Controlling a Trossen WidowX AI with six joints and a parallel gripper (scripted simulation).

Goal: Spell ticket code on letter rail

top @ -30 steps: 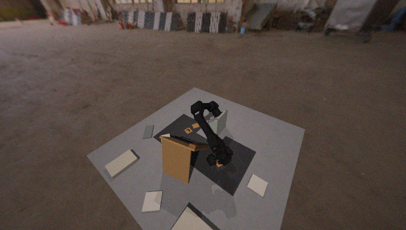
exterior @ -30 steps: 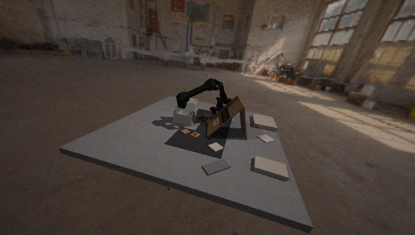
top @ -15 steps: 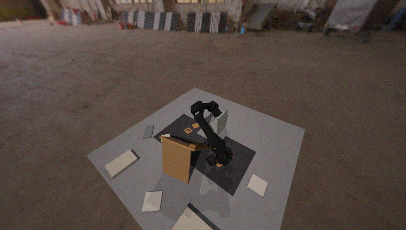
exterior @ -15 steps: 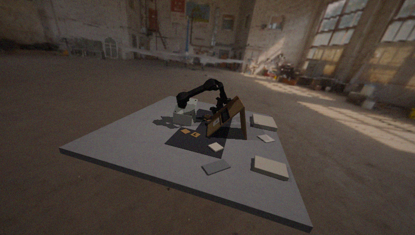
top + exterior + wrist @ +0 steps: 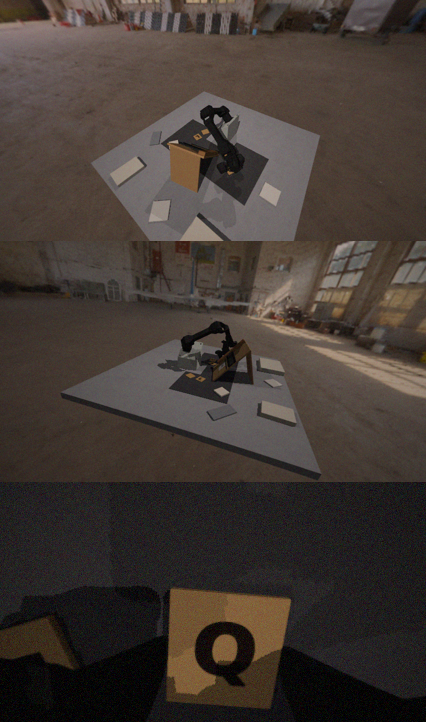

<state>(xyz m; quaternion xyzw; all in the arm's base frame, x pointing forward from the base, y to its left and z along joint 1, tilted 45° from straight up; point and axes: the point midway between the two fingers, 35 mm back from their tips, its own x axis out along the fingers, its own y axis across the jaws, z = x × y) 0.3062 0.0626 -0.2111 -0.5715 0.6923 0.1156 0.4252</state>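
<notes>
My gripper [image 5: 224, 650] is shut on the Q tile [image 5: 192, 609] [image 5: 230, 172], one finger at each side, with the letter facing the wrist camera. Another tile [image 5: 22, 638] shows partly at the left of the wrist view, its letter hidden. Two more tiles lie on the dark mat: one with a dark letter [image 5: 197, 137] [image 5: 200, 378], too small to read surely, and one [image 5: 205, 131] [image 5: 190, 375] whose letter I cannot make out. The tilted wooden board [image 5: 184, 167] [image 5: 242, 350] stands beside the arm. Its rail and ticket are too small and dark to read.
A pale box-like block [image 5: 229, 128] [image 5: 188, 361] stands by the arm's upper part. The dark mat [image 5: 249, 182] [image 5: 185, 387] lies under the tiles. Cream slabs [image 5: 127, 170] [image 5: 277, 412], a white square [image 5: 270, 193] and a grey plate [image 5: 155, 138] [image 5: 221, 412] lie around on the counter [image 5: 287, 143].
</notes>
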